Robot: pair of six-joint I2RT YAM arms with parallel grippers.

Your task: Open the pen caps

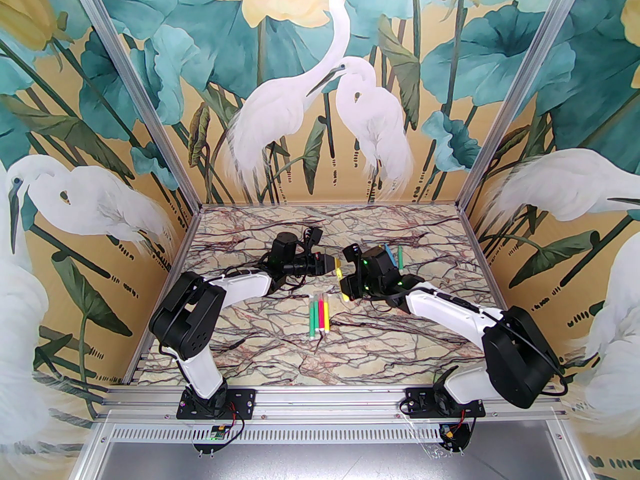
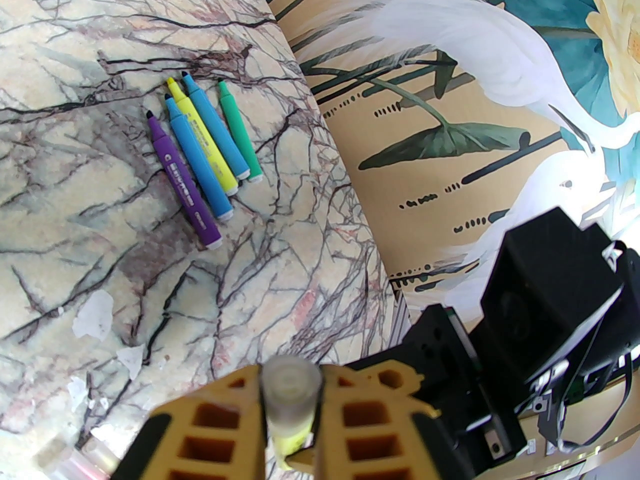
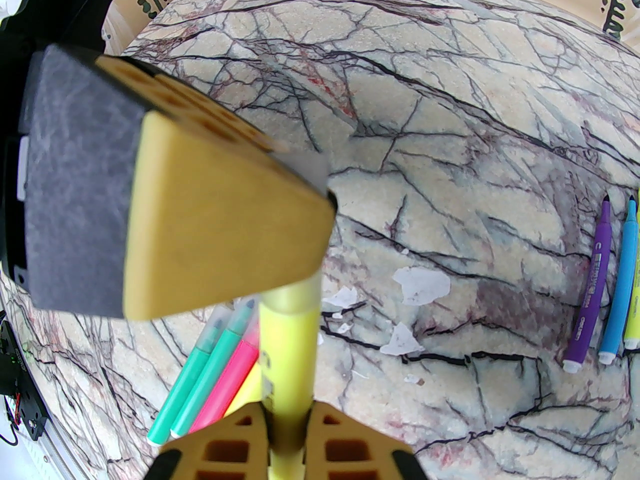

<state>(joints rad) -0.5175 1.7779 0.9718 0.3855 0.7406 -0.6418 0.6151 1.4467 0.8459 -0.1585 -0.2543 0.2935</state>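
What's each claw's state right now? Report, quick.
Left claw: shut on the clear cap.
Right claw: shut on the yellow pen.

Right tool (image 3: 287,435) clamps yellow pen (image 3: 291,338); left tool (image 3: 300,208) pinches pen cap (image 3: 306,168). Green and pink pens (image 3: 212,380) below.

Bright, even light from above leaves only soft, faint shadows under the arms on the veined marble-patterned desk (image 1: 280,363), and the grey metal panel (image 1: 150,460) past its near edge carries a pale sheen. Both wrist views bow strongly toward their edges, curving the desk's far edge, and blur up close: the tan lattice left fingers (image 2: 215,418), the clear plastic pen cap (image 2: 291,383) pinched between them, the tan right fingers (image 3: 345,448) and the yellow pen (image 3: 290,358) they clamp are all soft. The purple pen (image 2: 182,173) lying farther off is sharp enough to show its print.
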